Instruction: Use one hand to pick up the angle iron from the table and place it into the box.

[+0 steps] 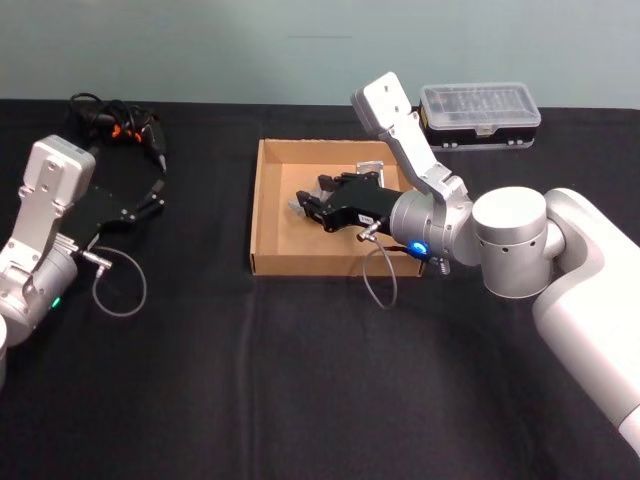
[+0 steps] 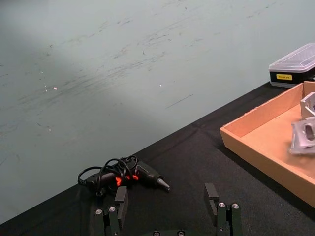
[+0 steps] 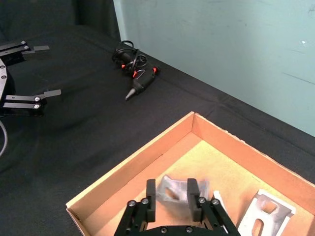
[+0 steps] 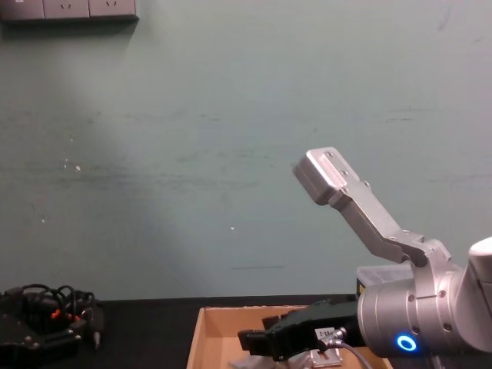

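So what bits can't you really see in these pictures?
- Bracket at the right pincer: blurred in the right wrist view, so grip unclear; hidden under the arm in the head view.
- Box floor: cut off by the chest view's bottom edge.
- Second bracket: cut by the wrist view's edge.
- Left pincer: its base is cut off.

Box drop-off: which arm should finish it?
Right. Its gripper is over the box, with an angle iron blurred just beyond its open fingers. The left gripper sits parked far aside.
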